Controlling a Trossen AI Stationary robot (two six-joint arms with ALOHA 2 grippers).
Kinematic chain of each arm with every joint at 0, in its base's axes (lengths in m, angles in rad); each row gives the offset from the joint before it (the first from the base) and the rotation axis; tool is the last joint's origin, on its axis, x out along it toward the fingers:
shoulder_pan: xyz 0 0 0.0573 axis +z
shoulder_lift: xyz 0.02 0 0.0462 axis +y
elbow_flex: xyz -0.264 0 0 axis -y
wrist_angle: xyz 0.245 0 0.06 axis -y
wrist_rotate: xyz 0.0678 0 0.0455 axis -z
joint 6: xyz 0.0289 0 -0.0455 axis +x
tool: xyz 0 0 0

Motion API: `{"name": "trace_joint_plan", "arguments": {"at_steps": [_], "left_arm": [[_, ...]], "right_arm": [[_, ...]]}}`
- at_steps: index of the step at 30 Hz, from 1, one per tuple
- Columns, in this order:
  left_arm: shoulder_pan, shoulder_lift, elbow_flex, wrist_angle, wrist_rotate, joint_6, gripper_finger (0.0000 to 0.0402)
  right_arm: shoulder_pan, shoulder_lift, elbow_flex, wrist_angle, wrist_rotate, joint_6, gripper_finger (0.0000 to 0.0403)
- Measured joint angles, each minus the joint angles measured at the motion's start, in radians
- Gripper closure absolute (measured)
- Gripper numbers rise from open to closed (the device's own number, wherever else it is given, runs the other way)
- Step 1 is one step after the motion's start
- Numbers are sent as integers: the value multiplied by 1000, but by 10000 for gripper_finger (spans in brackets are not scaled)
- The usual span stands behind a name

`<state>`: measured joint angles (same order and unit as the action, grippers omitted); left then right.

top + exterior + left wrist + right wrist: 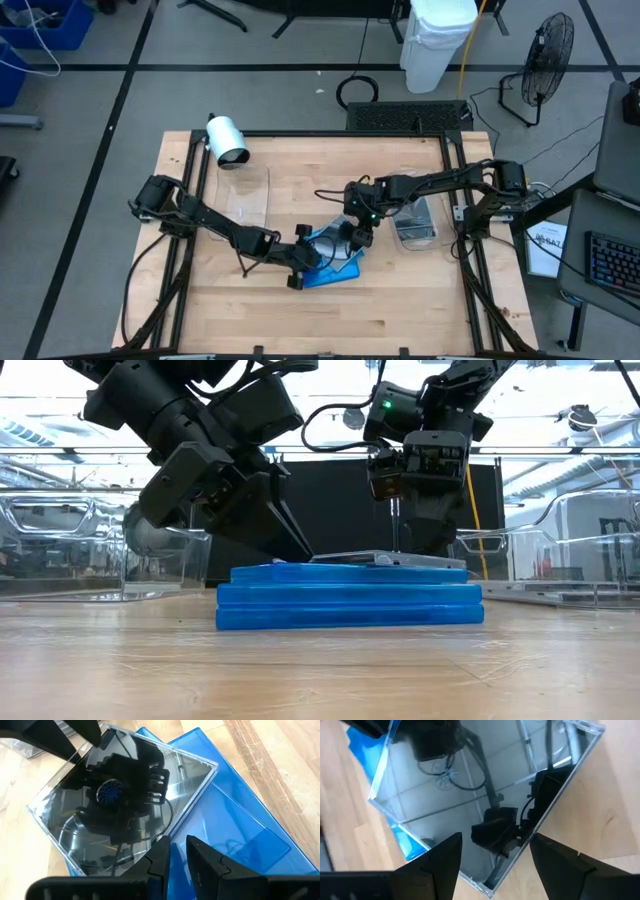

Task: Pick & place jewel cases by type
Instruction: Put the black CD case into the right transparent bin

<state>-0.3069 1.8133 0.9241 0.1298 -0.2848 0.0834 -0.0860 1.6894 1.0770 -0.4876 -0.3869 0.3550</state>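
Note:
A stack of bright blue jewel cases (350, 600) lies flat on the wooden table near its middle (338, 268). A dark clear jewel case (120, 800) lies flat on top of them, turned a little against the stack. My left gripper (177, 852) comes in from the table's left, its fingers a narrow gap apart, with only blue showing between them. Its tips stand at the clear case's near corner. My right gripper (495, 840) hangs over the same case (485, 785) from the right, open wide and pointing down. My left gripper slants down from the table's left onto the top of the stack. One fingertip (162, 845) stands at the clear case's corner (169, 836). Whether it touches the case, I cannot tell. My right gripper has a finger (397, 525) reaching down to the clear case's top (400, 558). Whether it touches, I cannot tell.
A clear plastic tub (250, 190) stands at the left behind my left arm. Another tub (415, 222), holding dark cases, stands at the right under my right arm. A white cylinder (228, 140) sits at the far left edge. Bare wood lies along the near edge.

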Motion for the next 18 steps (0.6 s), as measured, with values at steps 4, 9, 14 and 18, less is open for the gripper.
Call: {"name": "trace_joint_plan", "arguments": {"at_steps": [4,9,14,18], "left_arm": [[0,0,0,-1,6,0,330],[-2,0,0,-1,13,0,330],[-2,0,0,-1,13,14,330],[-2,0,0,-1,13,23,330]], "right_arm": [[0,0,-3,26,-48,16,179],[0,-13,-4,51,-49,23,179],[0,-52,-4,56,-50,23,179],[0,-95,-4,65,-55,27,179]]}}
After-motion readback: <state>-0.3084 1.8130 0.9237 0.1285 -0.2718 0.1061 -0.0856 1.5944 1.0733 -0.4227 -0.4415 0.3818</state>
